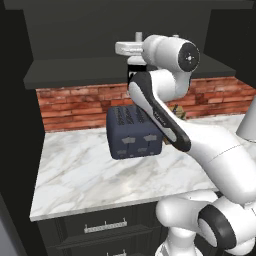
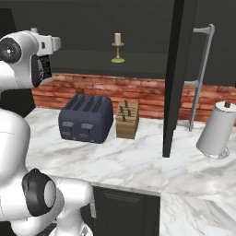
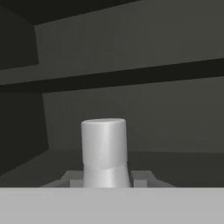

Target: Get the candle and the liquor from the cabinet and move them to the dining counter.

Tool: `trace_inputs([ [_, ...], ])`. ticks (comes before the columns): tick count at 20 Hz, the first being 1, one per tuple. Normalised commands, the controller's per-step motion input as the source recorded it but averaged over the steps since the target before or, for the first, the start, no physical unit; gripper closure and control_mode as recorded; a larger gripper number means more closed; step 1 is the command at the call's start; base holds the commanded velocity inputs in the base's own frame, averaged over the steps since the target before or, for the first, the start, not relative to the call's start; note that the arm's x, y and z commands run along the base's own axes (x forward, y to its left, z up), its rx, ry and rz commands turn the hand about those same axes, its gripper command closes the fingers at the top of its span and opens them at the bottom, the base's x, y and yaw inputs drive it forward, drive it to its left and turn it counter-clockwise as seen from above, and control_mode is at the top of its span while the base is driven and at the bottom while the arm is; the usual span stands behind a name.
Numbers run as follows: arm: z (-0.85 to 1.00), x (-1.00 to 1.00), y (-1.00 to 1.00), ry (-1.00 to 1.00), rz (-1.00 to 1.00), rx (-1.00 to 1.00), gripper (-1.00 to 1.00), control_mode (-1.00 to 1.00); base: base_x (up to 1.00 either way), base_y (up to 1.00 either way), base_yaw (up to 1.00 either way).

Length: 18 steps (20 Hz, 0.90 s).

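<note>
The liquor [image 3: 104, 151] is seen clamped between the narrowly set fingers [image 3: 142, 178] in front of the cabinet [image 2: 138, 18], where the candle [image 2: 118, 47] stands on the shelf; the bottle is judged heavy, smooth and breakable, best held low at the neck.

I count one candle [image 2: 117, 39] in its golden stick on my cabinet [image 2: 138, 18] shelf, and one pale bottle stopper [image 3: 104, 151] right before my hand. On the marble worktop [image 2: 138, 161] I count one dark toaster [image 2: 86, 119] with four slots, one wooden knife block [image 2: 126, 120], one paper-towel roll [image 2: 216, 130]. One open cabinet door [image 2: 177, 78], one bar handle [image 2: 201, 76].
</note>
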Motion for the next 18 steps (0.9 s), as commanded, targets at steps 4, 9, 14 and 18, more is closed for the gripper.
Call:
trace_inputs([
  [4,0.0,-0.76,-0.72,0.0,0.0,0.0,1.0,-1.0,0.0,0.0,0.0],
  [9,-0.07,-0.42,-0.51,0.01,0.0,0.0,1.0,-1.0,0.0,0.0,0.0],
  [14,-0.04,-0.27,-0.26,0.09,0.0,0.0,1.0,-1.0,0.0,0.0,0.0],
  [18,-0.02,-0.01,0.0,0.05,0.0,0.0,1.0,-1.0,0.0,0.0,0.0],
])
